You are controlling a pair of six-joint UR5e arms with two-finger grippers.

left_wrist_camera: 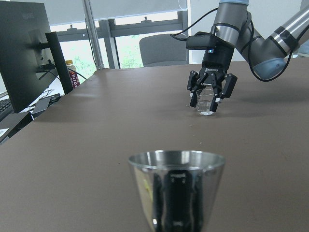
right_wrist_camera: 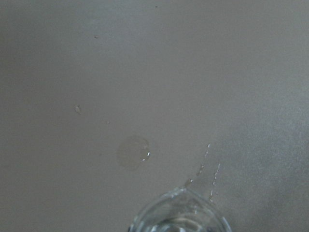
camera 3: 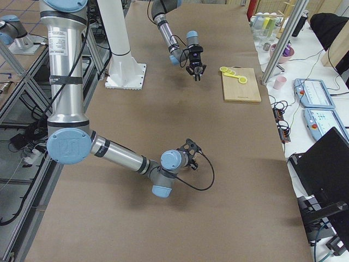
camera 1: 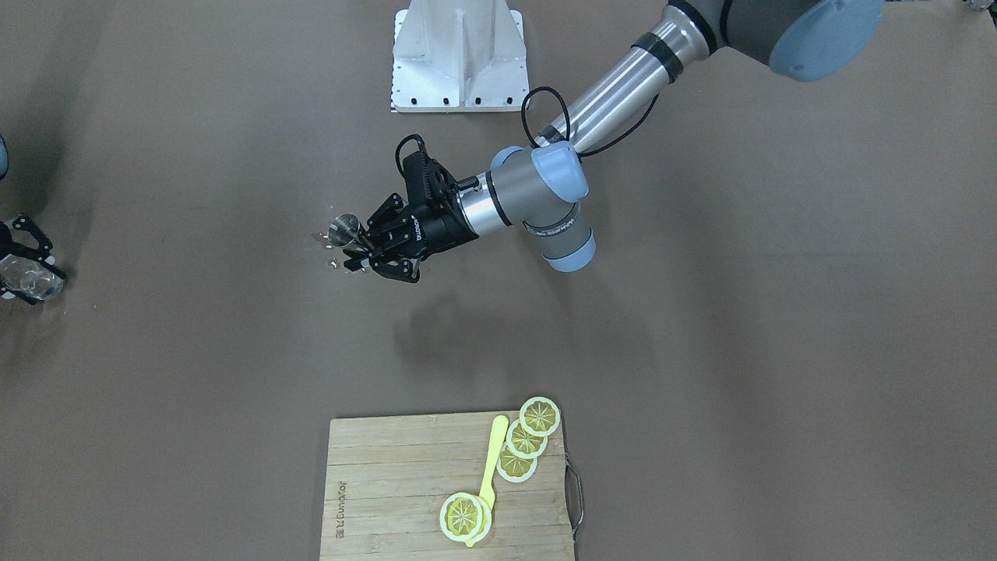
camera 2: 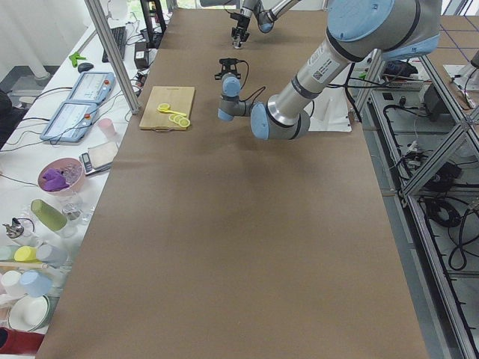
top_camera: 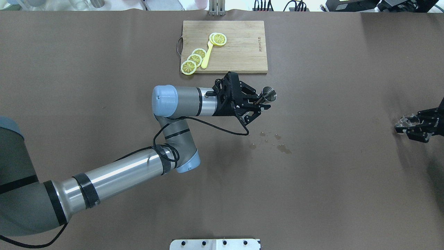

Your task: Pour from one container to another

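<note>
A small steel cup (top_camera: 269,94) is held upright above the table, with my left gripper (top_camera: 263,103) shut on its lower part. The left wrist view shows its shiny body (left_wrist_camera: 176,188) close up at the bottom. Far off at the table's other side, my right gripper (top_camera: 400,124) is closing on a clear glass (top_camera: 403,121) that rests on the table. The left wrist view has that gripper (left_wrist_camera: 205,104) pointing down at a slant with the glass (left_wrist_camera: 206,107) between its fingers. Only the glass rim (right_wrist_camera: 178,215) shows in the right wrist view.
A wooden cutting board (top_camera: 239,45) with lemon slices (top_camera: 194,60) and a yellow spoon (top_camera: 207,57) lies beyond the left gripper. Wet spots (top_camera: 277,146) mark the brown table below the cup. A damp ring (right_wrist_camera: 133,152) lies by the glass.
</note>
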